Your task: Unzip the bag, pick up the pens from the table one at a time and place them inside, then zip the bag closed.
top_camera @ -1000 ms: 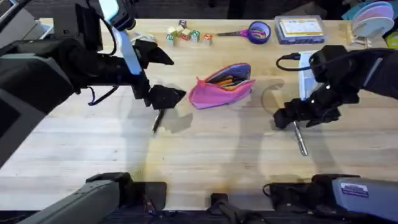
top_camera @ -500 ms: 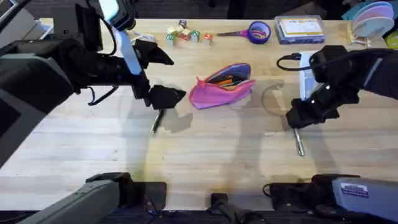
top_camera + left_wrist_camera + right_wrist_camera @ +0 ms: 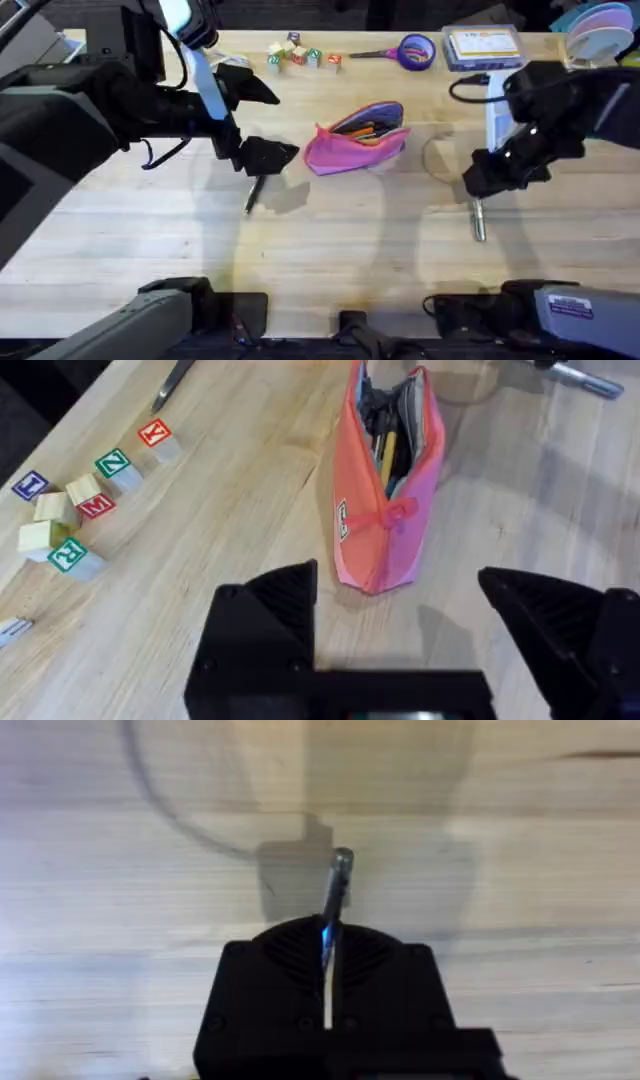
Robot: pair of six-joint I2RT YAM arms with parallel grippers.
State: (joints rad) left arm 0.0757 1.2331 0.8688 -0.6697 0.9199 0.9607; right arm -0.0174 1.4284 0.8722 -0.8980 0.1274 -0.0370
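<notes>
The pink bag (image 3: 355, 140) lies unzipped at the middle of the table (image 3: 330, 250), with pens showing inside its mouth (image 3: 385, 440). My left gripper (image 3: 268, 156) hangs open just left of the bag, its jaws wide apart near the bag's end (image 3: 397, 595). A black pen (image 3: 252, 193) lies on the wood below that gripper. My right gripper (image 3: 492, 178) is shut on one end of the silver pen (image 3: 478, 222), right of the bag. In the right wrist view the silver pen (image 3: 336, 885) sticks out from between the shut fingers (image 3: 290, 955).
Lettered wooden blocks (image 3: 298, 55), purple-handled scissors (image 3: 405, 50) and a clear plastic box (image 3: 482, 46) line the far edge. Stacked plates (image 3: 600, 25) sit at the far right corner. Bare wood spreads along the near side.
My right gripper has moved slightly away, carrying the silver pen with it. The left arm, black pen and bag have stayed put.
</notes>
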